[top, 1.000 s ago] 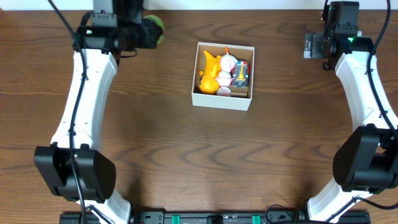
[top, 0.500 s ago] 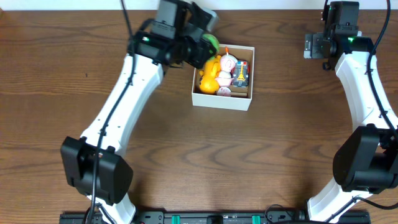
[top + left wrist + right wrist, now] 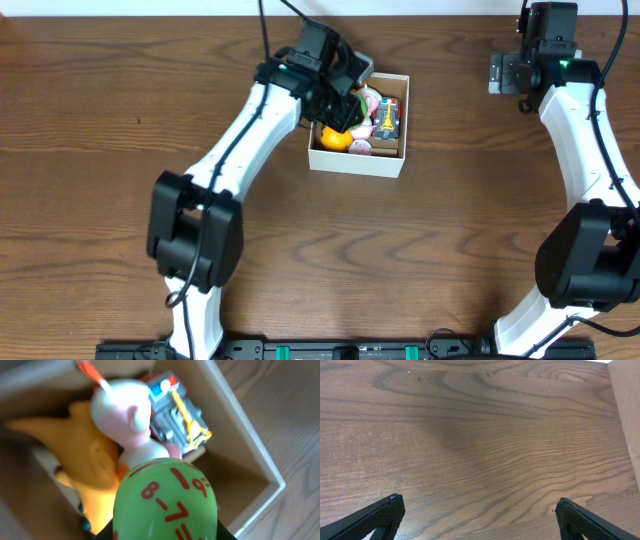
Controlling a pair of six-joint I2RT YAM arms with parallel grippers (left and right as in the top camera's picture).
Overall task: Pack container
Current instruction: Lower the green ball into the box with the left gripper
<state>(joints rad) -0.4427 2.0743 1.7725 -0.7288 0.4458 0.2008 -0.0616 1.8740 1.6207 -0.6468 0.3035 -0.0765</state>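
Observation:
The container (image 3: 358,162) is a small white box, brown inside, at the table's upper middle. It holds an orange toy (image 3: 336,138), a pink and white toy (image 3: 368,104) and a grey and blue toy (image 3: 387,120). My left gripper (image 3: 343,95) hangs over the box's left half, shut on a green toy with red numerals (image 3: 167,502). In the left wrist view the box (image 3: 260,467) lies below, with the orange toy (image 3: 82,455), the pink toy (image 3: 122,407) and the grey toy (image 3: 180,412) inside. My right gripper (image 3: 479,515) is open over bare wood at the far right (image 3: 520,75).
The dark wooden table (image 3: 300,250) spreads all round the box. A light strip (image 3: 626,415) runs along the right edge of the right wrist view.
My left arm has swung right from the table's upper left, carrying the green toy, and now holds it over the box. The right arm has not moved.

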